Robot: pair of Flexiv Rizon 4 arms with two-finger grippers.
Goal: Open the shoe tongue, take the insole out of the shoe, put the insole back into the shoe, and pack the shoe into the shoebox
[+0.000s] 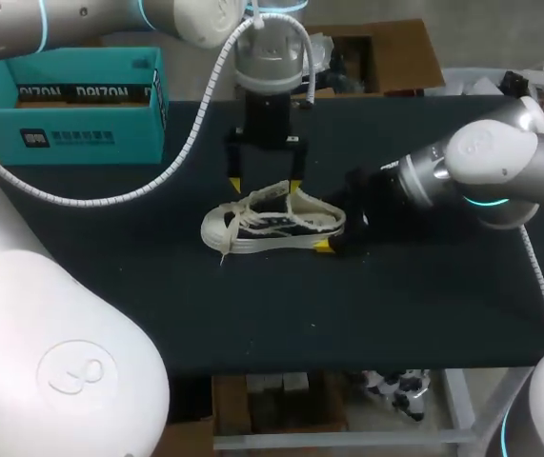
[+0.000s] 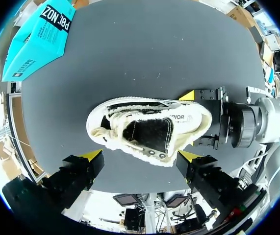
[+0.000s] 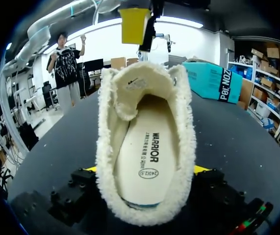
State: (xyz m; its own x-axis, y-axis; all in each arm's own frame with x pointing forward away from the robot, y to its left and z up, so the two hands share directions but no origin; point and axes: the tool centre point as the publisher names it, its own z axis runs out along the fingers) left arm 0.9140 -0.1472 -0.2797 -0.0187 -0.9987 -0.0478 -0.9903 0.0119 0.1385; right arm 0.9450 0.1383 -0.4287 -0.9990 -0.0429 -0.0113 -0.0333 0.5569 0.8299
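Black matte desk (image 1: pixel 252 314) spanning almost the whole head view, its dark covering dotted with a few pale specks and bits of lint, under soft, even light, straight front edge

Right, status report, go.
Left gripper open, above shoe. Right gripper shut on shoe heel. Insole inside shoe. Left arm's cable drapes across table before shoebox.

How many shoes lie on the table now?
1. The shoe stands on its sole near the middle of the table, its heel held by the right gripper, with the left gripper open above it. No other shoe seems hidden there.
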